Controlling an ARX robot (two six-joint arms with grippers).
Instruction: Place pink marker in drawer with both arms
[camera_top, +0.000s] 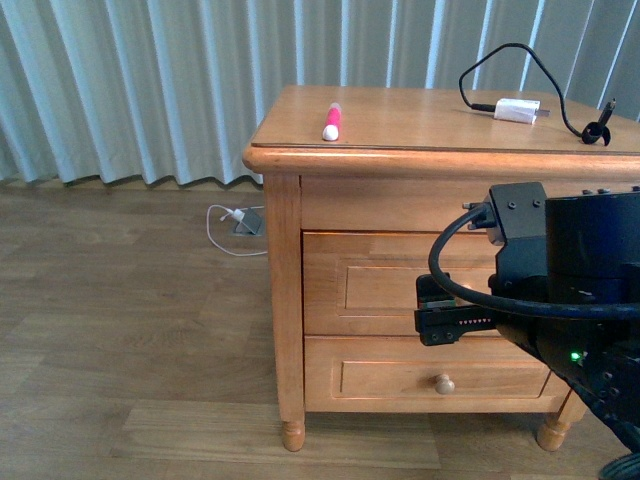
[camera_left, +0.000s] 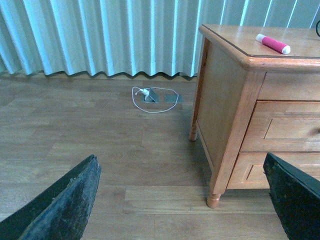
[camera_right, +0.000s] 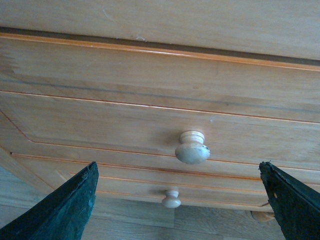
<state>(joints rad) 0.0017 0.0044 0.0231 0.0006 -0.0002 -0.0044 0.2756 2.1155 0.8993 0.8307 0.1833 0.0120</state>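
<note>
Right, the right tool (camera_right: 177, 165) is spread wide and holding nothing, squared up to the drawer (camera_right: 100, 125), which is shut. The round knob (camera_right: 192, 148) sits dead ahead of it, in line with the gap between its fingers (camera_right: 65, 210). Neither finger touches it. Below the tool runs the lower drawer (camera_top: 400, 375), also shut. The marker (camera_top: 332, 121) lies on its side on the counter (camera_top: 420, 150), above the right tool and off to its left, near the front edge. A white charger (camera_top: 517, 110) rests further along that top, well apart from the marker. Meanwhile the left tool (camera_left: 180, 157) is also wide open and empty, high over the floor (camera_left: 100, 150), with the marker well away, up ahead to its right.
</note>
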